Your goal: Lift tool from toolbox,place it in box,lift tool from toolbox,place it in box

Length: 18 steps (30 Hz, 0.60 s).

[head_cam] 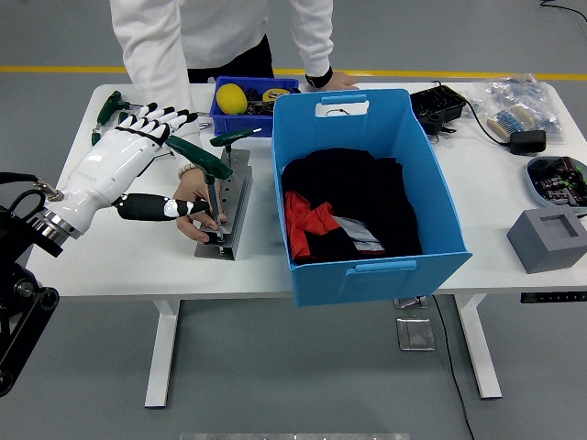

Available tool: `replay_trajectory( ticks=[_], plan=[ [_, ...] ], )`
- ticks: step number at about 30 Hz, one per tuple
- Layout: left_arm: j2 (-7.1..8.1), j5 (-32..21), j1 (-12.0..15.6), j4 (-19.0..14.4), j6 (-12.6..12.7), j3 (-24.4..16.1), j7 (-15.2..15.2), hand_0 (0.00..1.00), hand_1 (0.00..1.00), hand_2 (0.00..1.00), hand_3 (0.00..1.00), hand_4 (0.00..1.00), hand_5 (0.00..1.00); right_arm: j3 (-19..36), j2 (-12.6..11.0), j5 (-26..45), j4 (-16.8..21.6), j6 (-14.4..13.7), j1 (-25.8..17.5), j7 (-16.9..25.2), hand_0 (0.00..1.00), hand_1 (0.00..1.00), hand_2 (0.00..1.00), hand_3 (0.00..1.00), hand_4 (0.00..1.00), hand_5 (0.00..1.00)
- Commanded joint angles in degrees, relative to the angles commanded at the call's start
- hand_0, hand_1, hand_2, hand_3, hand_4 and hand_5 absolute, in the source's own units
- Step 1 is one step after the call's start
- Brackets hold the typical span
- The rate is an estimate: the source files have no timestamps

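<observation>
A grey metal tool rack stands on the white table left of the big blue box. A green T-handle tool stands tilted in the rack, and a second green T-handle tool stands behind it. My left hand, white with black fingers, is open just left of the tilted handle, fingers spread above it and thumb low, holding nothing. A person's hand rests at the rack's near end by the tool's shaft. The box holds black cloth and a red item.
Several green-handled tools lie at the table's far left. A small blue bin with a yellow ball sits behind the rack. The person's other hand leans on the far edge. A black device, a grey block and a tray are at the right.
</observation>
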Motion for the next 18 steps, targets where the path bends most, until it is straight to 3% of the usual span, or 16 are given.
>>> replay_trajectory(
  ticks=[1, 6, 12, 13, 18],
  plan=[
    [0.43, 0.0, -0.93, -0.04, -0.05, 0.81, -0.11, 0.998, 0.998, 0.998, 0.998, 0.998, 0.504, 0.01, 0.0, 0.02, 0.0, -0.01, 0.03, 0.0, 0.688, 0.693, 0.783, 0.657, 0.887, 0.74],
    [1.92, 0.0, -6.61, 1.34, -3.66, 4.88, 0.91, 0.998, 0.998, 0.998, 0.998, 0.998, 0.504, -0.02, -0.04, 0.09, 0.0, -0.04, 0.1, 0.02, 0.688, 0.693, 0.783, 0.657, 0.887, 0.74],
    [2.23, 0.0, -13.65, 5.61, -8.05, 9.53, 1.72, 0.998, 0.997, 0.998, 0.991, 0.998, 0.472, -0.18, -0.11, 0.09, 0.0, -0.05, 0.26, -0.01, 0.688, 0.691, 0.783, 0.658, 0.887, 0.741],
    [2.22, 0.0, -14.34, 6.08, -8.47, 9.91, 1.9, 0.952, 0.903, 0.926, 0.947, 0.998, 0.473, -0.21, -0.12, 0.09, 0.0, -0.07, 0.29, -0.01, 0.688, 0.691, 0.782, 0.658, 0.887, 0.741],
    [2.01, 0.0, -18.44, 9.85, -12.16, 11.79, 2.97, 0.952, 0.903, 0.926, 0.947, 0.998, 0.473, -0.46, -0.21, 0.35, 0.0, -0.16, 0.48, -0.01, 0.688, 0.691, 0.782, 0.658, 0.887, 0.741]
  ],
)
